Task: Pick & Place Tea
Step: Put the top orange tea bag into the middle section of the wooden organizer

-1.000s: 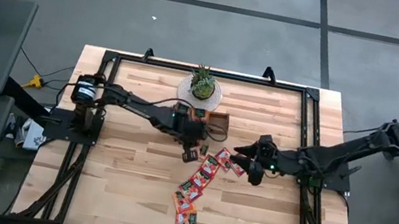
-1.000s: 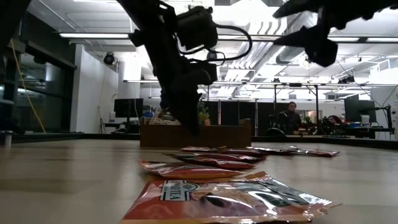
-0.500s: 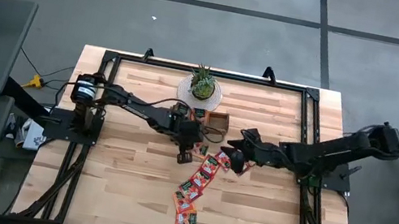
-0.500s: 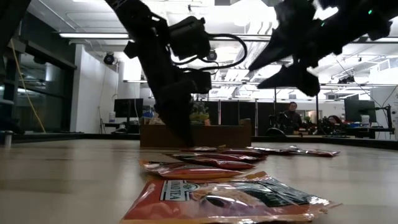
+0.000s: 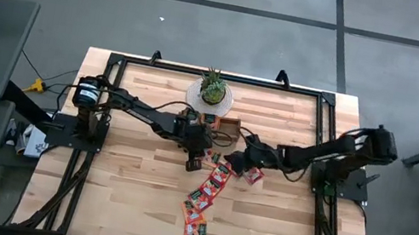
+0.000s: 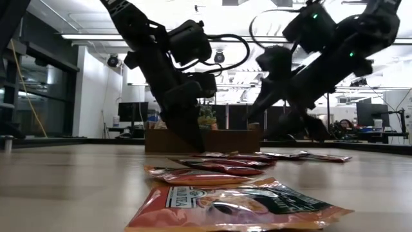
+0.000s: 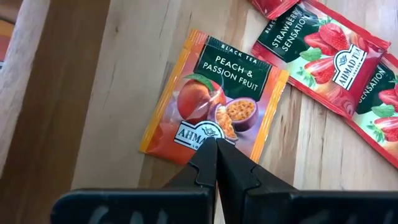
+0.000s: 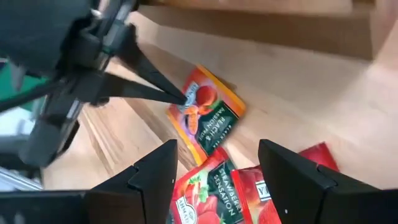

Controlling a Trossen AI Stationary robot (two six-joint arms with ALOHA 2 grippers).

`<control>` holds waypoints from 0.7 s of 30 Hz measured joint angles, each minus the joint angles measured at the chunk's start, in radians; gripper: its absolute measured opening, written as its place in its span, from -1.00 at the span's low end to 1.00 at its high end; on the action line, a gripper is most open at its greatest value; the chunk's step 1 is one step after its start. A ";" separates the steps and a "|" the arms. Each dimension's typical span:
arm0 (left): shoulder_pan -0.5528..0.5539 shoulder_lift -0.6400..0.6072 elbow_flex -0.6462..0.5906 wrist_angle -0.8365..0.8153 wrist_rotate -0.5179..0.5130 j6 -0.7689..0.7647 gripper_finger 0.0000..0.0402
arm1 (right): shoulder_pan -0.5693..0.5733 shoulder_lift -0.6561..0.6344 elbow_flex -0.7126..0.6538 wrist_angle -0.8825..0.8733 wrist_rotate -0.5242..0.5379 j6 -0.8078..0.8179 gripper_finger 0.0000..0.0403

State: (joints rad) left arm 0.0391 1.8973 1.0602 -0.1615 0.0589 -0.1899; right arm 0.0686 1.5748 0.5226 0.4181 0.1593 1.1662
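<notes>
Several red-orange tea sachets lie flat on the wooden table, in a loose row running from its middle toward the near edge. An orange peach and passion fruit sachet lies at the row's far end, beside the wooden tray. My left gripper is shut, its tips down on this sachet. My right gripper hangs open just right of it, above the strawberry sachets, with nothing between its fingers. My left gripper sets its shut fingertips on the peach sachet's top face near one edge. The fingers slant down from the table's left. The sachet lies flat on the table under them.
A potted plant on a round plate stands behind the tray at the table's far middle. More sachets lie near the front edge. A black frame runs along the table's sides. Bare wood lies left and right of the sachets.
My right gripper has come down and moved toward the table's left, closing in on the left gripper and the sachets, rolling its wrist while staying open. My left gripper has sunk a little, shut, onto the peach sachet. The sachets have not moved.
</notes>
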 joint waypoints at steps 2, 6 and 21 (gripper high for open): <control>0.000 0.001 -0.007 0.005 0.000 0.002 -1.00 | -0.015 0.028 0.006 0.028 -0.041 0.047 0.09; 0.000 0.002 -0.022 0.023 -0.005 0.002 -1.00 | -0.046 0.063 0.068 -0.013 -0.090 0.064 0.09; 0.000 0.003 -0.030 0.046 -0.007 -0.001 -1.00 | -0.110 0.116 0.316 -0.451 -0.160 0.066 0.09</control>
State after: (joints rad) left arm 0.0387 1.9007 1.0298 -0.1150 0.0517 -0.1905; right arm -0.0410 1.6905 0.8387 -0.0329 -0.0012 1.2318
